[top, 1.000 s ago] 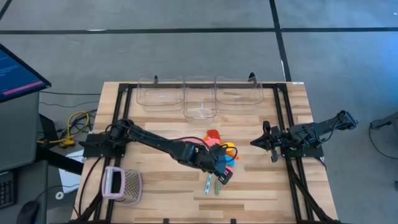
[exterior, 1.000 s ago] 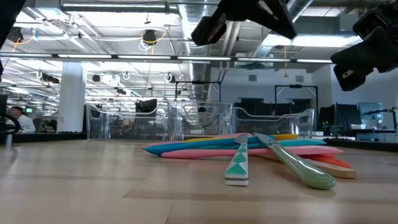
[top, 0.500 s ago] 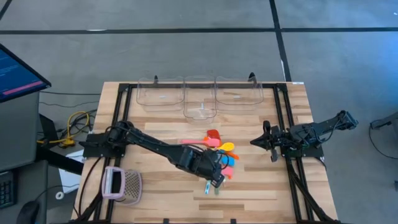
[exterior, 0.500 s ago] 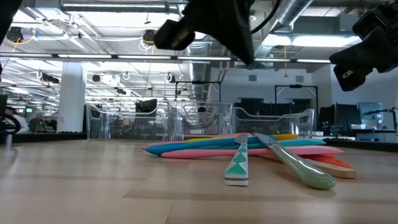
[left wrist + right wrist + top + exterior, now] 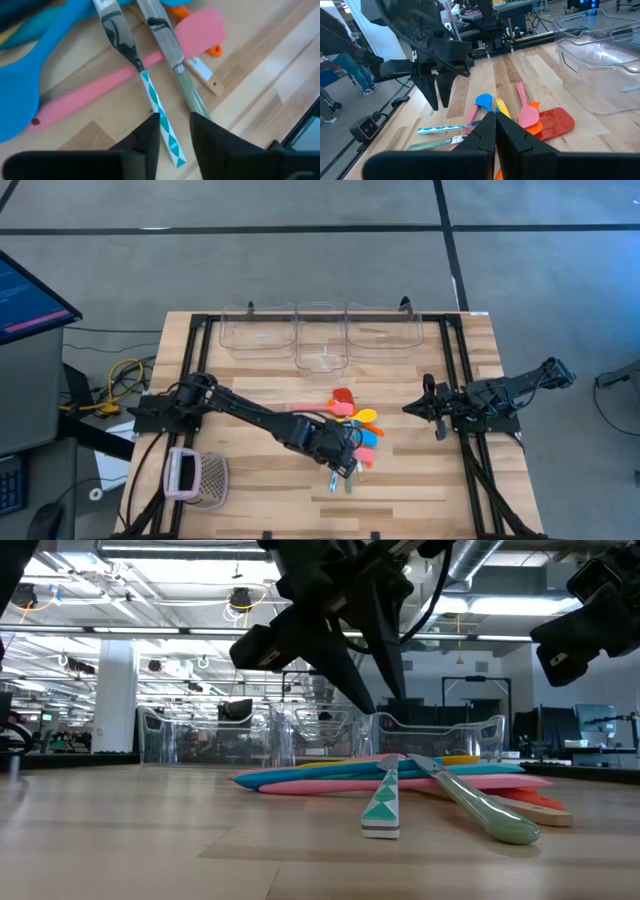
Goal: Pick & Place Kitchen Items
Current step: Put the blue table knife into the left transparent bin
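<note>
The pale slatted wood worktop (image 5: 250, 450) carries the kitchen items (image 5: 352, 430) heaped at its centre: smooth plastic spoons, flat slim cutlery. The left gripper (image 5: 174, 131) hovers over the teal-patterned knife (image 5: 161, 116), fingers (image 5: 150, 137) released and straddling its handle; judged best practice is to descend squarely, then close across the narrow handle, clear of the green-handled knife (image 5: 184, 85) beside it. The right gripper (image 5: 495, 131) waits clenched near the worktop's right edge.
</note>
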{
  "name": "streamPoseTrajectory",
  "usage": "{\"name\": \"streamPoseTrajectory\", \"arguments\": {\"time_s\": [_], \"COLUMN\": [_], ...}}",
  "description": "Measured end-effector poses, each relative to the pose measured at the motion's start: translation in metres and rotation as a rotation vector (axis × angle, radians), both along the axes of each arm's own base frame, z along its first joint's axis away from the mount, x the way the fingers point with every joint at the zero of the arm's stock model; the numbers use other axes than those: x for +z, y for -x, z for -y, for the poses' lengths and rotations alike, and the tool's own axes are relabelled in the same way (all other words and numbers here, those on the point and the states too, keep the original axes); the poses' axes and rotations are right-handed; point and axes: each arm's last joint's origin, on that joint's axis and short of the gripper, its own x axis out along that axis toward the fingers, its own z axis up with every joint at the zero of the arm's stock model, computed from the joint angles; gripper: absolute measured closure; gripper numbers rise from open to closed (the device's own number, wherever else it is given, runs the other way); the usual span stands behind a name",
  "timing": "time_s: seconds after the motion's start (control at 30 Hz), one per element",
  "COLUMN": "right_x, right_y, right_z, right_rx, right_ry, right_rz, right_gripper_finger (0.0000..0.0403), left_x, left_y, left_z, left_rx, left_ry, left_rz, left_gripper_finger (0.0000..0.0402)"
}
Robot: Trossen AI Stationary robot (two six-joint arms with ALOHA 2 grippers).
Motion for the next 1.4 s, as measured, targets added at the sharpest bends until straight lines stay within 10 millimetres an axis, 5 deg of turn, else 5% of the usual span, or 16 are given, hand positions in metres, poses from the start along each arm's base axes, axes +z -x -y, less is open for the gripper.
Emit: {"name": "streamPoseTrajectory", "arguments": {"time_s": [0.27, 0.73, 1.4], "right_x": [0.0, 0.0, 0.0], "right_y": [0.0, 0.0, 0.0], "right_z": [0.0, 0.0, 0.0], "right_rx": [0.003, 0.003, 0.003], "right_ry": [0.011, 0.01, 0.011], "right_rz": [0.001, 0.0, 0.0], "right_gripper_finger": [0.0399, 0.0398, 0.04], "left_x": [-0.01, -0.048, -0.053], "left_y": [0.004, 0.008, 0.006], "left_z": [-0.002, -0.005, -0.012], "left_rx": [0.052, 0.096, 0.11], "left_ry": [-0.01, 0.06, 0.061], "left_rz": [-0.022, 0.078, 0.09], "left_gripper_finger": [0.0244, 0.0247, 0.0247]}}
